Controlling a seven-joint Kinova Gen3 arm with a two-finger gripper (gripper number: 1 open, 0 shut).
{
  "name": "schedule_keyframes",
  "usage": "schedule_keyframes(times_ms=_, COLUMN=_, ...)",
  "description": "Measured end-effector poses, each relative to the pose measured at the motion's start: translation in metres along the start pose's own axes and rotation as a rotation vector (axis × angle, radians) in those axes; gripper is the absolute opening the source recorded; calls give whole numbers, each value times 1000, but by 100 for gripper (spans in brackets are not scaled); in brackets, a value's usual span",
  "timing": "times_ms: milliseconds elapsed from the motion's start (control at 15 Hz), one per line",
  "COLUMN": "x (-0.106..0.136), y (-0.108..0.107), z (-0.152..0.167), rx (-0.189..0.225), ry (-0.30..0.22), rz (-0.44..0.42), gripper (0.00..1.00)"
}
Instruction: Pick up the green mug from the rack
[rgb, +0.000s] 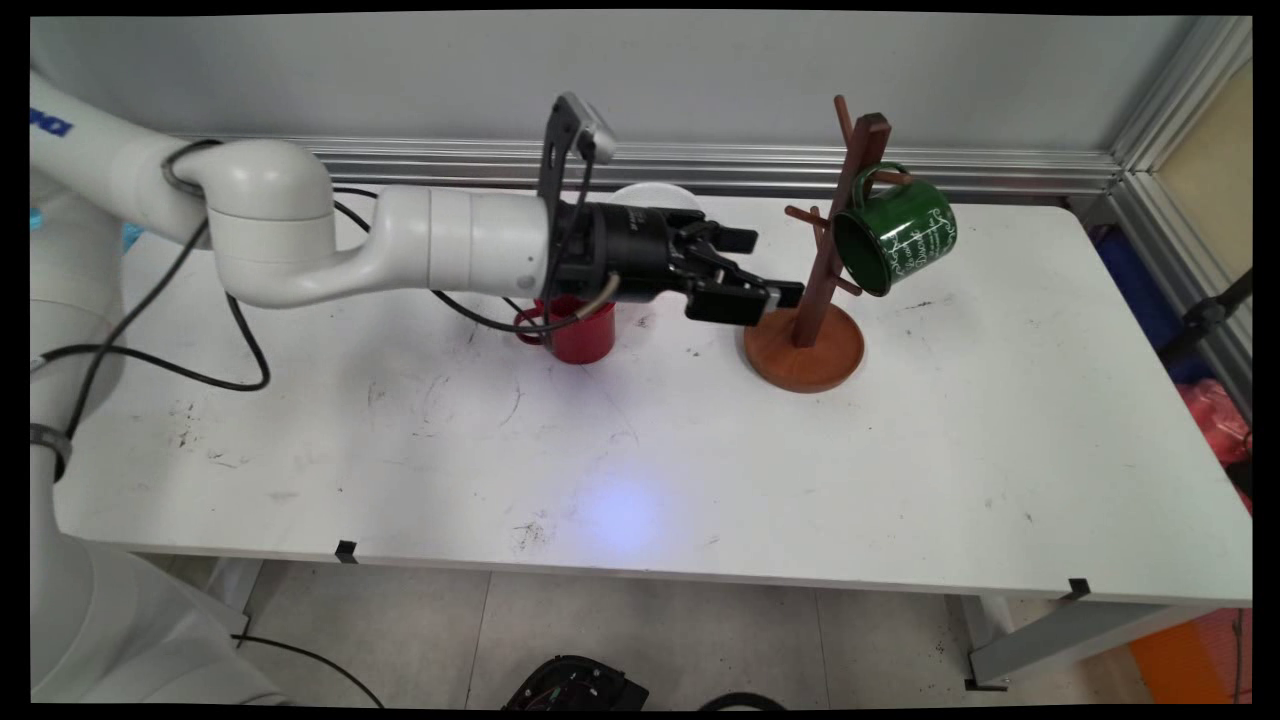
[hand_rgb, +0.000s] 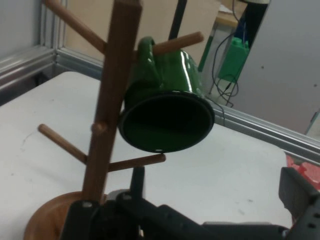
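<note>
White robot arm reaches horizontally across a white desk from its left edge toward the right. Its black end effector points sideways at a wooden mug tree, fingers spread apart, nothing between them. Fingertips sit just beside the tree's round base, at the lower pegs; can't tell if they touch it.

The mug tree stands toward the desk's far edge, right of centre: a dark wood post w/ several pegs on a round wooden dish base. A green enamel mug w/ white lettering hangs by its handle from an upper peg on the tree's right side, tilted, open mouth facing down and toward the near-left.

In the hand view the mug tree fills the left, post upright, w/ the green enamel mug hanging beside it, dark inside facing the camera.

Behind the arm's wrist, a red mug stands upright on the desk, partly hidden by arm and black cable. A white round object, prob. a plate or bowl, shows near the desk's far edge, mostly hidden by the end effector.
</note>
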Motion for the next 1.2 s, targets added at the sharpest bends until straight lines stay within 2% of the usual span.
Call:
schedule_keyframes(times_ms=533, x=-4, y=16, z=23, rx=-26, ry=19, rz=-28, gripper=100)
schedule_keyframes(times_ms=1200, x=-9, y=21, z=53, rx=-13, ry=27, rz=-69, gripper=100)
